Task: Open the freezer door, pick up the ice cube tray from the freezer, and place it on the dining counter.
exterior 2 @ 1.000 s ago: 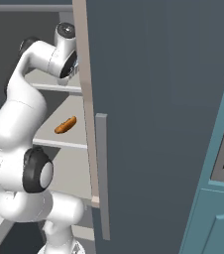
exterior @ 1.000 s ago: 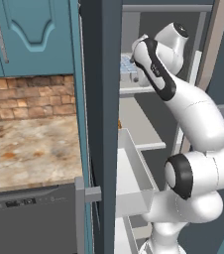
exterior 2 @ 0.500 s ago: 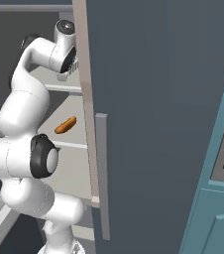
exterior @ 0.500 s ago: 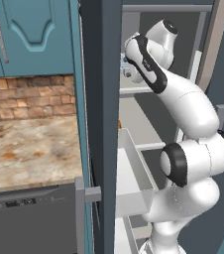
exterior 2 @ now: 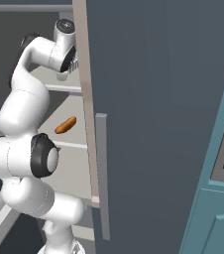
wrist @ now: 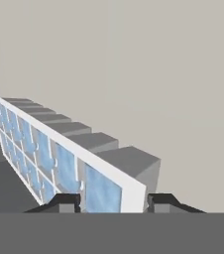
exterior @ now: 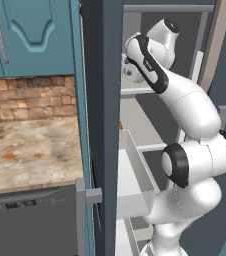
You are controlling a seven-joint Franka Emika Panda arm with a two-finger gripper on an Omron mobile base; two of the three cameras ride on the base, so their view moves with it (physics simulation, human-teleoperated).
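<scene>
Hand view, end effector [wrist: 114,202] spread astride ice cube tray [wrist: 59,154], sausage [exterior 2: 65,125] on shelf below

In the left base view we see the freezer door [exterior: 102,100] standing open down the middle of the frame, with the surface [exterior: 30,150] backed by a brick wall [exterior: 30,97] to its left and the freezer [exterior: 150,115] to its right. A drawer bin [exterior: 135,180] juts out of the freezer at lower centre. Our arm reaches into the upper shelf [exterior: 135,91]. In the right base view a sausage [exterior 2: 65,125] lies on a middle shelf, left of the other door [exterior 2: 153,109]. In the hand view the ice cube tray [wrist: 59,158] runs from centre left to bottom centre, between the tips of the gripper [wrist: 113,202].
</scene>
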